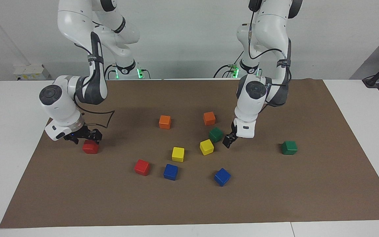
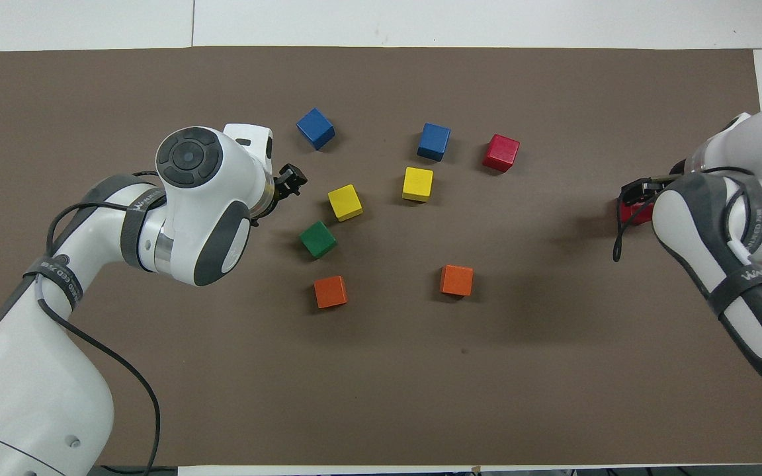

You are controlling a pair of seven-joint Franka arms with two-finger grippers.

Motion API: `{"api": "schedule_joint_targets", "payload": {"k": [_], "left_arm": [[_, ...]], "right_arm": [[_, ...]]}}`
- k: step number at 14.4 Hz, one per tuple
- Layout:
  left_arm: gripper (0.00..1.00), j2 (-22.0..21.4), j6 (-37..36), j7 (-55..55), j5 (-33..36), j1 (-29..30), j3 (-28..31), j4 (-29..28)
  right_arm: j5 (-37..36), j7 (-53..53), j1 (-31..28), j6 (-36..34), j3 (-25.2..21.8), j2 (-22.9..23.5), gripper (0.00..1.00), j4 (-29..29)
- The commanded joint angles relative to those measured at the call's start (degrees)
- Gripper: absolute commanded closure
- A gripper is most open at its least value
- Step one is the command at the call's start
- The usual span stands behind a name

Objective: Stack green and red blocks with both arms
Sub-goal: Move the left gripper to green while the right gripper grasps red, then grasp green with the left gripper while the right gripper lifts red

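The right gripper (image 1: 85,137) sits low on a red block (image 1: 90,147) at the mat's nine o'clock edge in the facing view; its jaws are open. The left gripper (image 1: 228,141), jaws equally open, hangs just beside a green block (image 1: 215,134), at its four o'clock. The second red block (image 1: 142,167) and second green block (image 1: 289,147) lie apart. I judge nothing stacked yet.

Both arms are chunky glossy white shells with dark grey panels at the elbows and round grey joint caps with a ring pattern. Black cables loop along the outside, held by black straps with small white lettering. Each one ends in a small black claw: left claw (image 1: 228,141), right claw (image 1: 85,135). Green lights glow at the bases.
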Motion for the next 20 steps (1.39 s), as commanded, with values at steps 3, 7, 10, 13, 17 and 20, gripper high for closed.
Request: {"api": "schedule_joint_targets", "payload": {"k": [3, 7, 10, 13, 17, 20], "left_arm": [[0.00, -2.47, 1.05, -1.58, -0.16, -3.35, 1.15, -2.96], [0.00, -1.68, 1.31, -1.93, -0.08, -4.68, 1.15, -2.97], [0.00, -1.24, 1.57, -1.93, 1.06, -5.21, 1.15, -3.49], [0.00, -0.28, 3.16, -1.93, 1.07, -5.82, 1.15, -3.58], [0.00, 0.69, 4.39, -3.42, 1.07, -6.00, 1.15, -3.49], [0.00, 0.69, 4.39, -3.42, 1.07, -6.26, 1.15, -3.58]], "right_arm": [[-0.44, 16.05, 7.86, -4.76, 0.35, 4.69, 0.00, 12.56], [2.82, 32.60, 14.01, -6.17, 0.35, 15.49, 0.00, 24.60], [2.91, 38.86, 16.84, -6.34, 0.44, 22.62, 0.00, 33.04], [2.91, 39.66, 17.46, -3.19, 0.35, 24.48, 0.00, 33.32], [3.17, 41.07, 17.72, 4.09, 0.44, 25.19, 0.00, 29.13], [3.17, 40.98, 17.72, 7.73, 0.61, 24.75, 0.00, 24.62]]}}
